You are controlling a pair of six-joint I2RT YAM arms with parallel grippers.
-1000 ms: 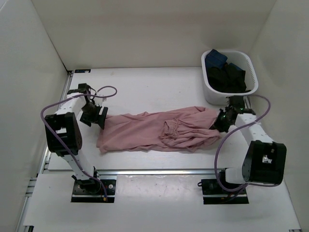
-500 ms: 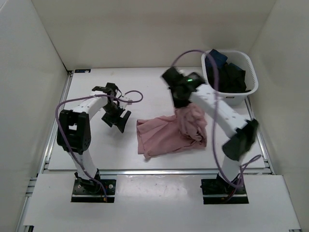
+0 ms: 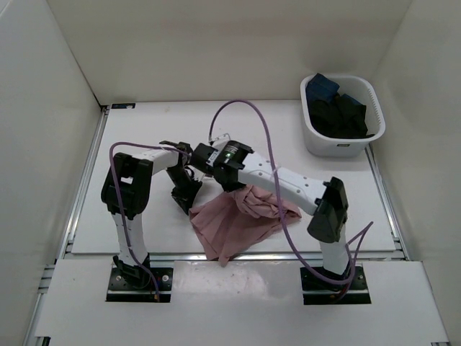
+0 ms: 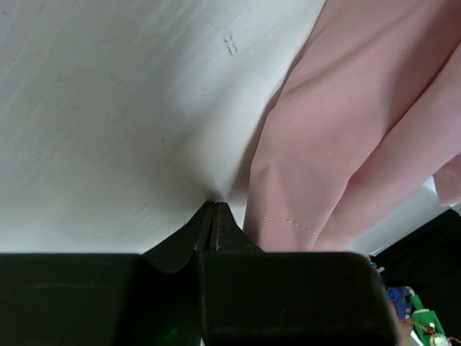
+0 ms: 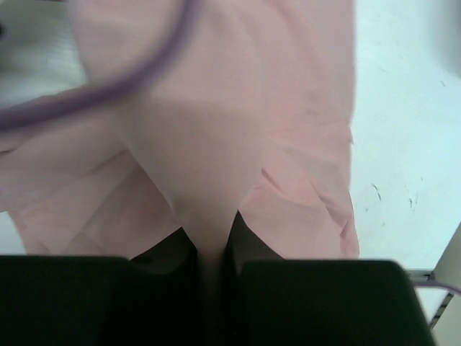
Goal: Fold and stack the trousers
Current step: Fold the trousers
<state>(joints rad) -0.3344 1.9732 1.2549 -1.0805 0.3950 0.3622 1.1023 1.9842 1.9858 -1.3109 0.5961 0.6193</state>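
Trousers (image 3: 234, 223) lie bunched at the 6 o'clock side of the tabletop (image 3: 154, 218). One end is lifted by my right gripper (image 5: 212, 245), which is clamped on a pinch of pink fabric; I judge this is to fold it over. My left gripper (image 4: 215, 215) sits at their 9 o'clock edge, fingertips together on bare surface, holding nothing. A second ago they stretched from 9 to 3 o'clock, and the left gripper stood apart.
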